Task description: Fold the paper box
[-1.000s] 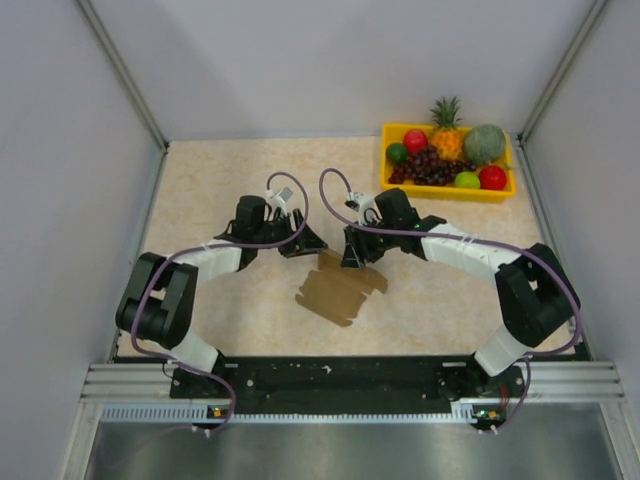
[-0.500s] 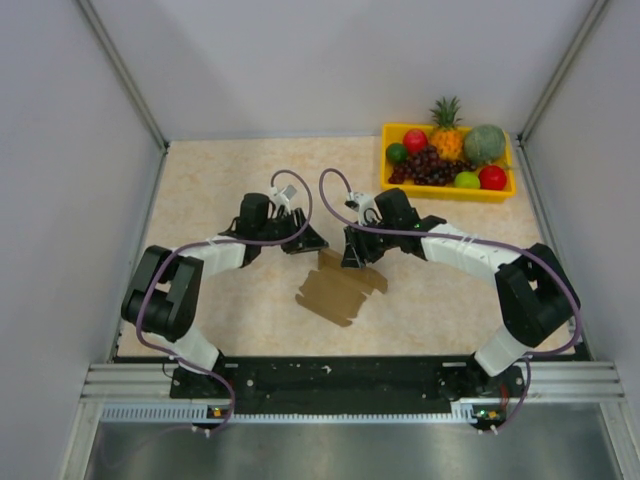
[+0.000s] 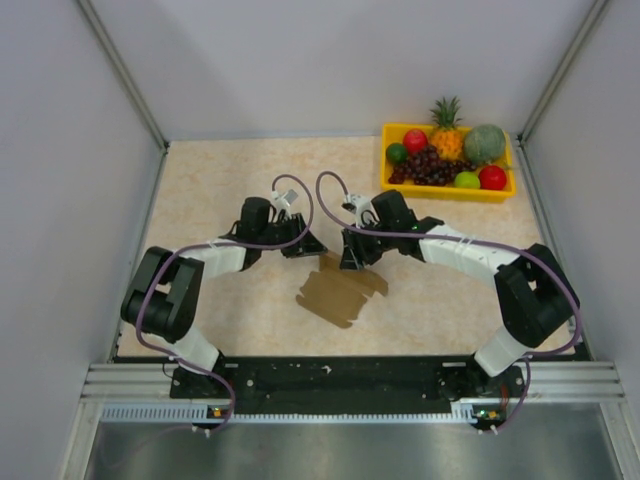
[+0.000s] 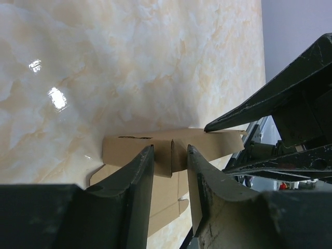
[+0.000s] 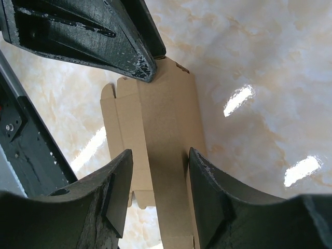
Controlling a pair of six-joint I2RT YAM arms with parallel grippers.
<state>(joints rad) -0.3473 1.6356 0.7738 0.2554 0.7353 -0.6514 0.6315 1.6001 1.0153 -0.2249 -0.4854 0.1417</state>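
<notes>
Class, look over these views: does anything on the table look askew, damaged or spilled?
Only the paper box: an unfolded sheet lying skewed to the edges of the table. Nothing torn or spilled shows.

One paper box (image 3: pixel 340 287), two grippers, left gripper (image 3: pixel 305 243) and right gripper (image 3: pixel 352 256), one yellow fruit tray (image 3: pixel 440 192), one pineapple (image 3: pixel 447 130), one melon (image 3: pixel 484 143), one grape bunch (image 3: pixel 430 165), two red fruits (image 3: pixel 415 140), two green fruits (image 3: pixel 467 180)
</notes>
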